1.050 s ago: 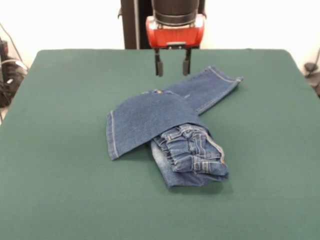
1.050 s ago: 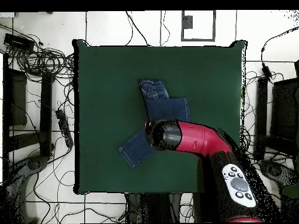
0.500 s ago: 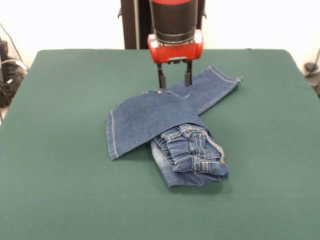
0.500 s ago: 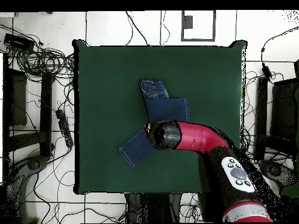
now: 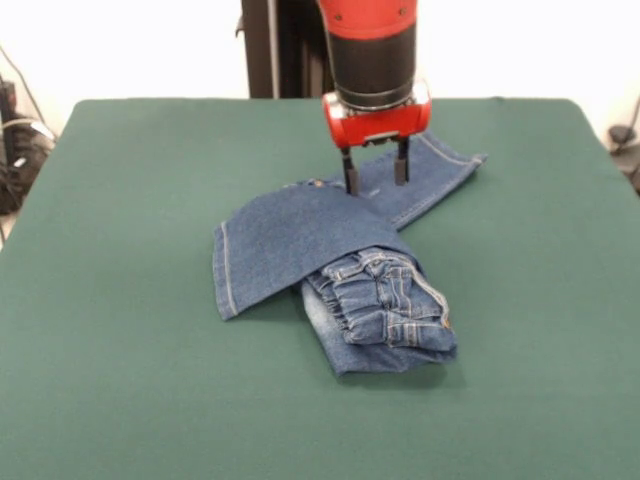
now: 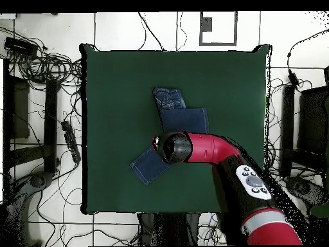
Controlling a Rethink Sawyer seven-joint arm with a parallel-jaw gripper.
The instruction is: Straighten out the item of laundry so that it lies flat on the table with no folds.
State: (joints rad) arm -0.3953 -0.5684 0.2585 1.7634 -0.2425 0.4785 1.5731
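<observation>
The item of laundry [image 5: 340,265] is a small pair of blue jeans, folded over itself near the middle of the green table [image 5: 120,350]. One leg lies folded across toward the left, the gathered waistband bunches at the front, and the other leg runs to the far right. My gripper [image 5: 375,176] hangs open just above the far leg, beside the fold, with nothing between its fingers. In the overhead view the arm [image 6: 199,148] covers the gripper and the middle of the jeans [image 6: 183,119].
Bare green felt surrounds the jeans on all sides. Cables and dark equipment [image 6: 38,128] lie on the floor off the table's edges. The table rim [image 6: 85,128] is far from the jeans.
The gripper has come down and shifted to the right in the front view, from above the fold to over the far leg. The jeans have not moved.
</observation>
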